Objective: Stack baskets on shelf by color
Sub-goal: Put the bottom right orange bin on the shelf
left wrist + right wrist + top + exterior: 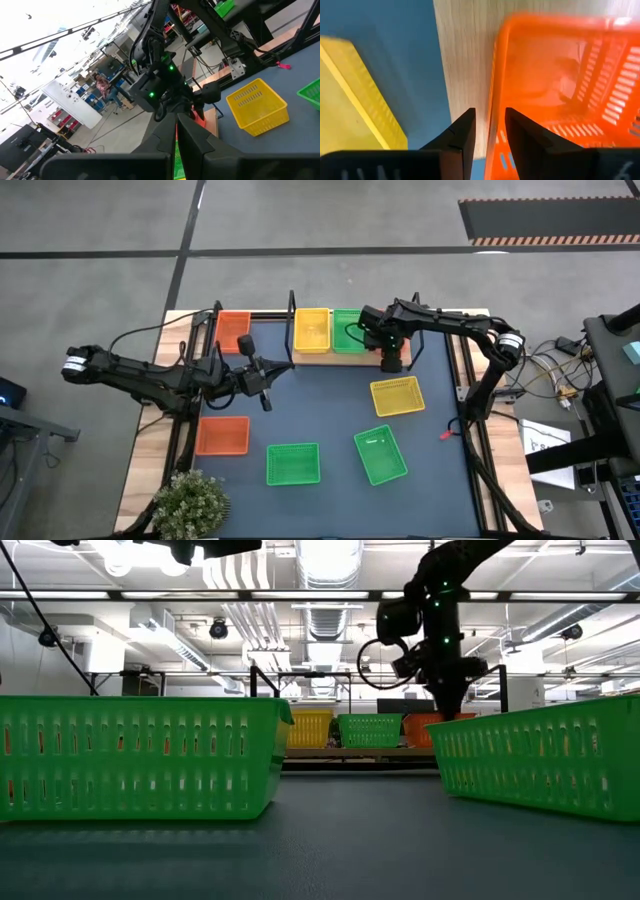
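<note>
Straddling an orange basket [560, 90] rim, right gripper [489, 125] fingers apart.

Right claw [487, 131] slightly parted, pointing down — left claw [262, 378] closed, raised.

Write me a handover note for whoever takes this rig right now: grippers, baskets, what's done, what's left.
Right gripper: open, fingers straddling the wall of the shelf orange basket, which is on the shelf.
Left gripper: shut, empty, over the table's left-middle.
On the shelf in a row: shelf yellow basket, shelf green basket, then the orange one.
Loose on the table: yellow basket, two green baskets, orange basket. Another orange basket sits left of the shelf.
Left: stack each loose basket on its own colour.
</note>
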Tool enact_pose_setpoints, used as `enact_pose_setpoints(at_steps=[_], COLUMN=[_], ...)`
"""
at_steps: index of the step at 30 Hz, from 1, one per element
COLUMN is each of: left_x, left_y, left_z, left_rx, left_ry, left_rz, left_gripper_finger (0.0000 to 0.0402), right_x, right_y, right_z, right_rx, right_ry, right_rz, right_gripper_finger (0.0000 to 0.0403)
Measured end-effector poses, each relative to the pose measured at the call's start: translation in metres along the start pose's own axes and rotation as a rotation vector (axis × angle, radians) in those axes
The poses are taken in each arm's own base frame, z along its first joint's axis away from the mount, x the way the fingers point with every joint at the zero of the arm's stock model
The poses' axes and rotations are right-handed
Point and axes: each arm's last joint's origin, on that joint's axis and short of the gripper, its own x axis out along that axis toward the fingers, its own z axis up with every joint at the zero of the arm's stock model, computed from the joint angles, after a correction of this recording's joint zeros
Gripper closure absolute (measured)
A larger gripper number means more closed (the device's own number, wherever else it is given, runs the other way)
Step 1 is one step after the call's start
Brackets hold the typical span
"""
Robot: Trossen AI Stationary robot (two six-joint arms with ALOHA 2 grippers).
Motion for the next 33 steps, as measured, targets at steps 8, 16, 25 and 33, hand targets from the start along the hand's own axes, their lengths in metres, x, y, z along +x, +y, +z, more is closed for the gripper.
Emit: enact_pose_setpoints(at_steps=[8, 16, 25, 33], left_x=[0.0, 0.0, 0.0, 0.0], left_y=[-0.0001, 0.0, 0.0, -0.0001], left_z=[-0.0001, 0.0, 0.0, -0.0001], left_rx=[0.0, 0.0, 0.0, 0.0], left_ry=[0.0, 0.0, 0.0, 0.0], left_rz=[0.0, 0.0, 0.0, 0.0], left_gripper_finger=[0.0402, 0.0402, 0.0402, 0.0402], right_x=[-0.0002, -0.0003, -0.0004, -0.0004], right_y=[0.002, 0.0022, 0.0009, 0.0011], right_z=[-0.0057, -0.0067, -0.0071, -0.0069], right_rx=[-0.011, -0.059, -0.073, -0.026], right_ry=[0.064, 0.076, 0.094, 0.089], right_rz=[0.009, 0.009, -0.03, -0.026], right_gripper_finger=[0.0332, 0.0386, 0.0392, 0.0386])
